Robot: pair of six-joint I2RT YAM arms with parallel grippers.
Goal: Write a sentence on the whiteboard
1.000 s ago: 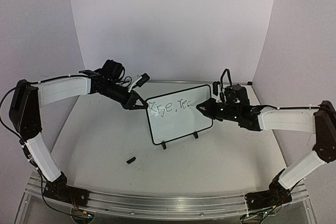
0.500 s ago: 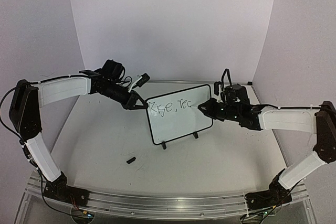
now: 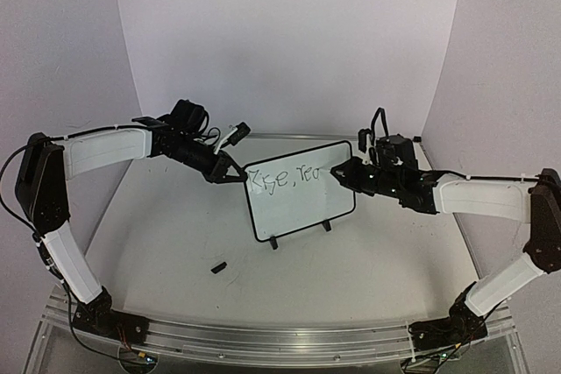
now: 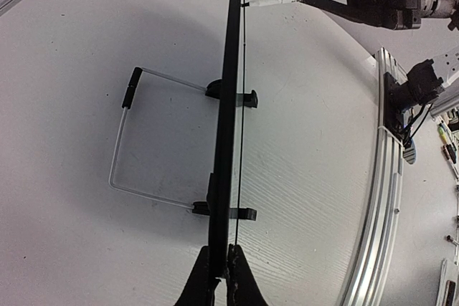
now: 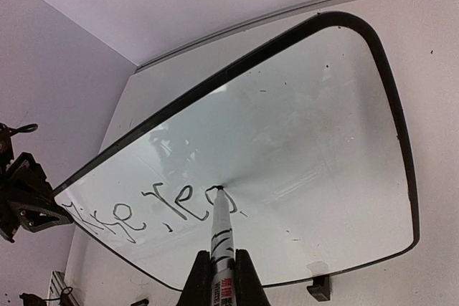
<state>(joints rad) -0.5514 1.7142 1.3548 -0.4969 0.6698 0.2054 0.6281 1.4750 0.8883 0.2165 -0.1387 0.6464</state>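
On the smooth pale table [image 3: 158,243] stands the whiteboard [image 3: 302,208], shiny, white, round-cornered and black-framed, near the middle. The left gripper [image 4: 221,254] pinches its side edge. The right gripper [image 5: 219,261] squeezes a thin marker [image 5: 219,220], its tip at the end of the wobbly dark sentence [image 5: 154,213].

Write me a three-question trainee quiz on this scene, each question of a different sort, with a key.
1. True or false: the left gripper is clamped on the edge of the whiteboard.
2. What does the right gripper hold? A) an eraser B) a marker C) nothing
3. Fill in: the marker's tip ___ the board's face, just right of the lettering.

Key: 1 true; 2 B; 3 touches.
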